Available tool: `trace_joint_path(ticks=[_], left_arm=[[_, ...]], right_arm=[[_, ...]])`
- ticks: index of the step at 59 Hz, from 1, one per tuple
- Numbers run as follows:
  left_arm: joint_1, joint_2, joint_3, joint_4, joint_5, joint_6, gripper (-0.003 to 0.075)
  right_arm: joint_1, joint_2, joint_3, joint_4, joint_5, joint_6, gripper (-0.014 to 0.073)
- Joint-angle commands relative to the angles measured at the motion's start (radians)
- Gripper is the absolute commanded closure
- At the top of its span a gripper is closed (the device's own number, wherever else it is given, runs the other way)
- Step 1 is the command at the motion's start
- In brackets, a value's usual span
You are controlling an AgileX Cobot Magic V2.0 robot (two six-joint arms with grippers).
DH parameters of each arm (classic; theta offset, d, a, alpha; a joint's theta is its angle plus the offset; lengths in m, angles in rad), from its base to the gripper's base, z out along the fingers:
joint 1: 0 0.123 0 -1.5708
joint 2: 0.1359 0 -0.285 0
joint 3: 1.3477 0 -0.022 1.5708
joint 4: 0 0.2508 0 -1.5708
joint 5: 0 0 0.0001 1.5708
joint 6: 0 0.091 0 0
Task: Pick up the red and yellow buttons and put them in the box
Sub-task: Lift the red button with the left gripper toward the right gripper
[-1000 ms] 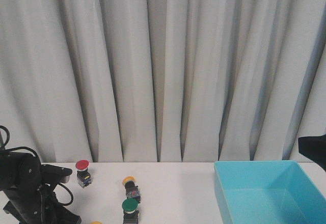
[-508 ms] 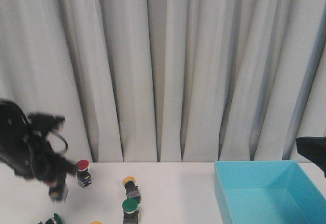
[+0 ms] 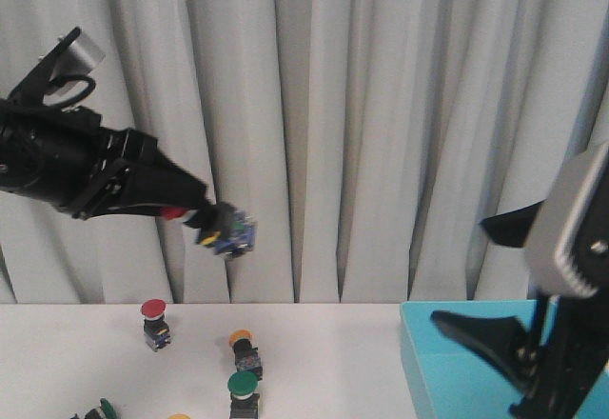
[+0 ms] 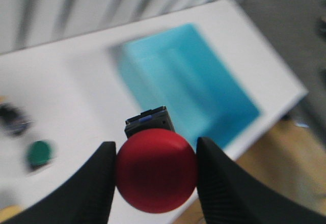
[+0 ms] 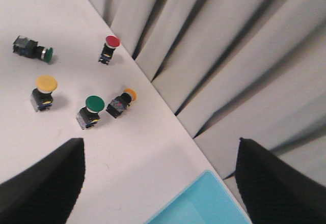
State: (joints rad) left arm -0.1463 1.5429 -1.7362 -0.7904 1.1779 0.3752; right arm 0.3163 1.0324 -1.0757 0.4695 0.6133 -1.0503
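My left gripper [image 3: 211,226] is shut on a red button [image 4: 156,170] and holds it high above the table; its dark body [image 3: 235,235] sticks out past the fingers. The turquoise box [image 3: 423,381] sits at the right, also in the left wrist view [image 4: 188,81] and the right wrist view [image 5: 204,206]. On the table are another red button [image 3: 153,310] [image 5: 109,45], a yellow button lying on its side [image 3: 243,345] [image 5: 123,101] and an upright yellow one [image 5: 44,88]. My right gripper [image 3: 459,269] [image 5: 160,183] is open and empty above the box's near-left corner.
Two green buttons stay on the table, one upright [image 3: 244,387] [image 5: 91,107] and one on its side [image 5: 31,48]. A grey curtain hangs behind the table. The table edge runs beyond the box in the left wrist view.
My left arm has risen from the table's left side and swung up and right with the red button. My right arm has moved left, further into the front view over the box.
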Motion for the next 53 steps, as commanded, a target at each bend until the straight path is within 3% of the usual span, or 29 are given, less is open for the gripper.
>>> trace_joint_path(ticks=[1,9,25,47,53], left_arm=[[-0.022,-0.032,-0.028,-0.183,-0.018,0.043,0.0724],[-0.065,-0.032,-0.028,-0.185,-0.028,0.038,0.072],[-0.151,-0.032,-0.028,-0.188,-0.143,-0.143,0.0716],[-0.271,0.018,-0.028,-0.187,-0.261,-0.277,0.0709],[-0.298,0.068,-0.028,-0.19,-0.266,-0.381,0.0705]], right_arm=[[0.037,0.012,-0.035,0.02,-0.068,-0.05,0.0015],[0.076,0.034,-0.035,-0.008,-0.098,-0.086,0.0015],[0.115,0.041,-0.034,-0.11,-0.227,-0.096,0.0015],[0.115,0.093,-0.031,-0.121,-0.283,-0.124,0.0015],[0.115,0.095,-0.031,-0.121,-0.298,-0.149,0.0015]])
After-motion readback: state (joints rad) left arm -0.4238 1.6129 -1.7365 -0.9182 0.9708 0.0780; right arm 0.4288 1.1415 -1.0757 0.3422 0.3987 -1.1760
